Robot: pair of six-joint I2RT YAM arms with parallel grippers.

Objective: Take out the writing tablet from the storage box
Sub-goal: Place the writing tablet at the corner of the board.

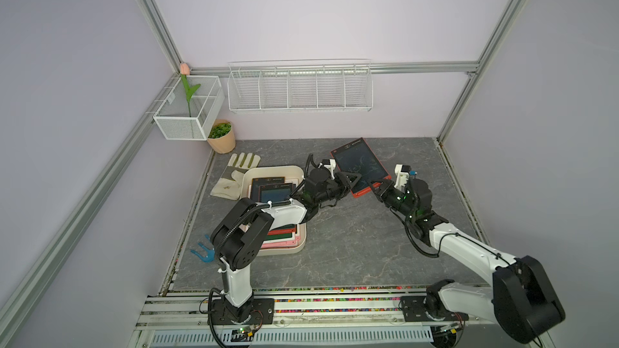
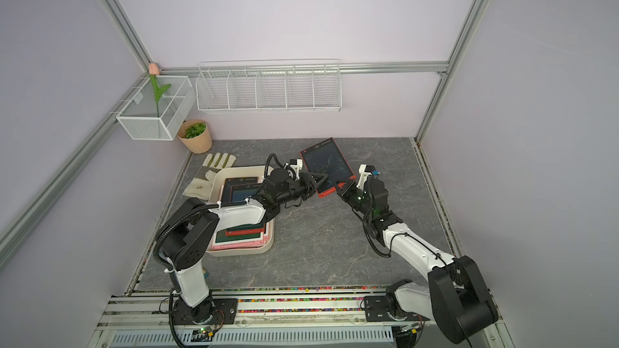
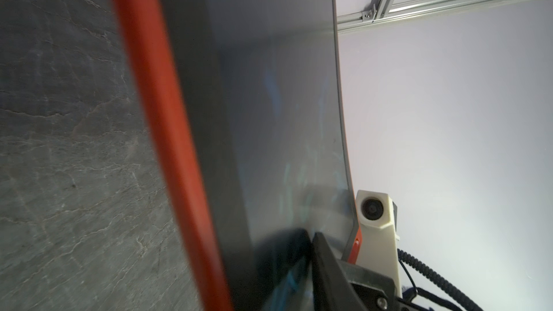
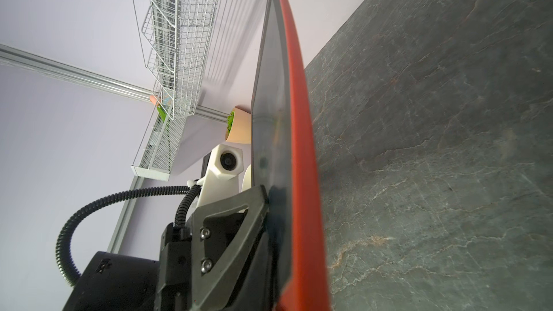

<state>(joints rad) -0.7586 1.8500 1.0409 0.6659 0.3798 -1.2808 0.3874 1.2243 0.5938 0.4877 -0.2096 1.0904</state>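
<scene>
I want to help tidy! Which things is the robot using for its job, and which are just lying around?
Job: red writing tablet, cream storage box, left gripper, right gripper.
Lying about: work glove, potted plant, blue garden fork, tulip, wire wall rack, mesh basket.

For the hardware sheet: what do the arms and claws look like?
Matching pair: left arm and right arm have white shells, black joint housings, black corrugated cable. The left claw and right claw are black, with triangular cut-out fingers. White camera block per wrist.
</scene>
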